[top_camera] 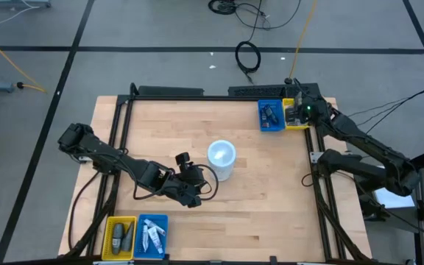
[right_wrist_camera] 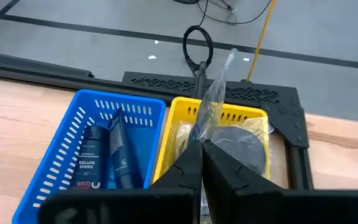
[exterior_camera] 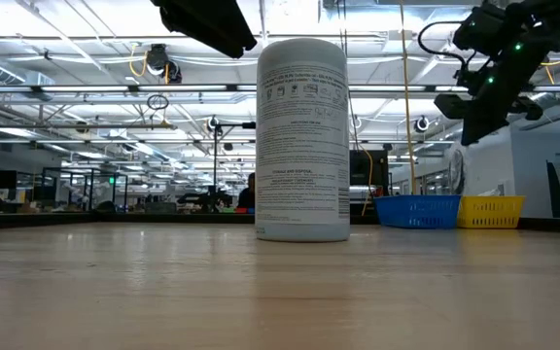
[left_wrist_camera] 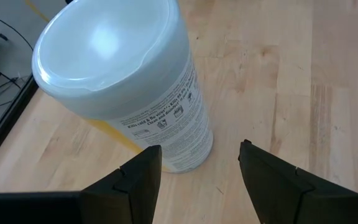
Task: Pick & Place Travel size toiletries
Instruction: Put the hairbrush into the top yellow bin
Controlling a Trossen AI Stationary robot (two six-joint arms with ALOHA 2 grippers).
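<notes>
Above the yellow tray (right_wrist_camera: 229, 118), my right hand (right_wrist_camera: 202, 146) is clenched on a clear plastic packet (right_wrist_camera: 216, 84); placing step, I judge: lower, then let go. Left hand (left_wrist_camera: 197, 171) waits released beside the white cylinder (left_wrist_camera: 123, 81).

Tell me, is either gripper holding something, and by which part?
The right gripper, above the yellow tray, pinches a clear plastic wrapper by its lower end. The left gripper, open beside the white cylinder, holds nothing.
</notes>
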